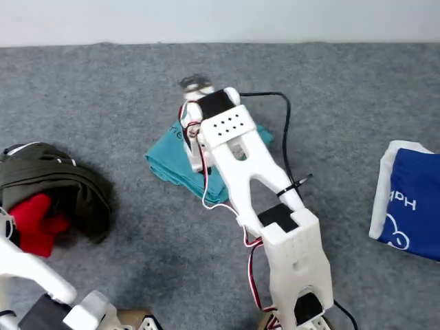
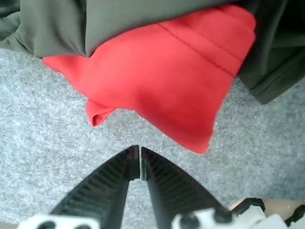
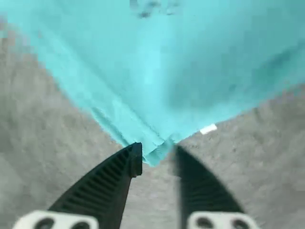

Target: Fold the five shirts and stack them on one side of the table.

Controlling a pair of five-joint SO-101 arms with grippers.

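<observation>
At centre of the grey worktop [image 1: 137, 89]: teal shirt [image 1: 168, 165], lying flat, partly folded by the look of its layered edges, with the right arm [image 1: 240, 158] stretched over it.

- Right pincer [image 3: 157, 160]: held above the worktop, jaws narrowly parted, one corner of the teal shirt below the tips. Nothing is gripped yet.
- Left pincer [image 2: 139, 164]: jaws closed tip to tip, empty, hanging over bare worktop just beside the red shirt [image 2: 167, 90].
- Red shirt: crumpled, tucked partly under the olive shirt [image 1: 62, 179]. The two form one loose heap at the left side of the high view, well apart from the teal shirt.
- Blue shirt [image 1: 412, 199]: at the right edge of the high view, apparently folded, with a white edge along its left side. Whether that edge is a separate garment cannot be told.

Step in hand, as judged: taking hold of the teal shirt's corner for a fold.

Next move, as judged: lowering the right jaws and closing them on all layers of that corner, then lifting it clear and drawing it across the shirt without dragging the rest. A thin bite may catch the top layer alone. The heap at left appears wholly unfolded.
</observation>
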